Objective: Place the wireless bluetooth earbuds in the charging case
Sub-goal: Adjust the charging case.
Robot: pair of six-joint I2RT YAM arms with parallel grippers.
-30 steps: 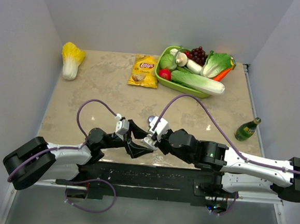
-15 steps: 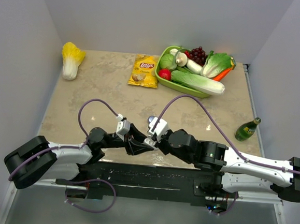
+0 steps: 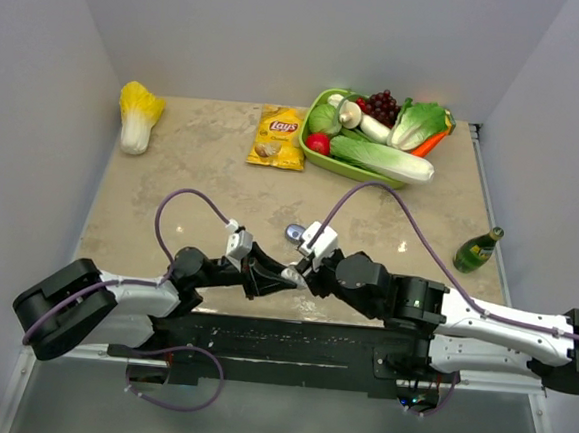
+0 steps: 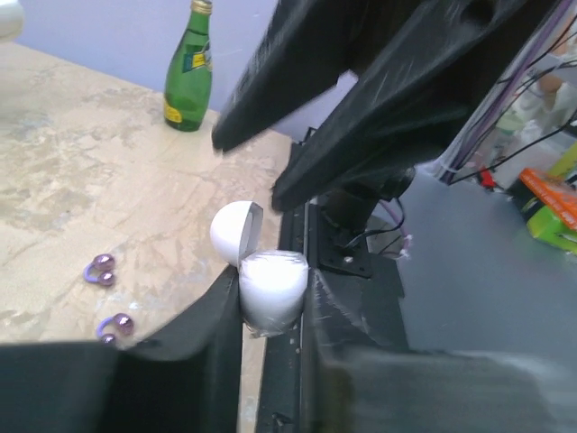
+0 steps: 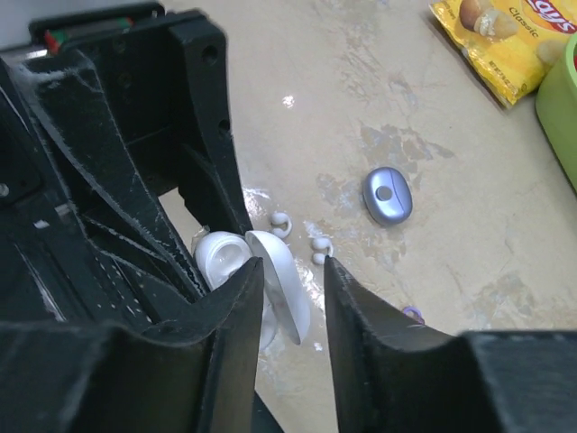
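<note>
The white charging case (image 4: 270, 290) is held open above the table's near edge, its lid (image 5: 281, 281) hinged up. My left gripper (image 4: 270, 285) is shut on the case's lower half. My right gripper (image 5: 293, 264) is open, and its jaws straddle the raised lid with a gap on one side. In the top view the two grippers meet at the case (image 3: 291, 274). Two white earbuds (image 5: 280, 223) (image 5: 319, 250) lie on the table just beyond the case. Purplish earbuds (image 4: 99, 269) (image 4: 115, 327) lie loose nearby. A closed purple-blue case (image 5: 387, 195) sits farther out.
A green bottle (image 3: 477, 250) stands at the right. A chips bag (image 3: 280, 136) and a green basket (image 3: 314, 154) of vegetables are at the back, a cabbage (image 3: 137, 114) at the back left. The black base plate (image 3: 280, 341) runs along the near edge.
My left gripper has shut on the white case. My right gripper has opened around the lid, and the right arm has shifted slightly to the right.
</note>
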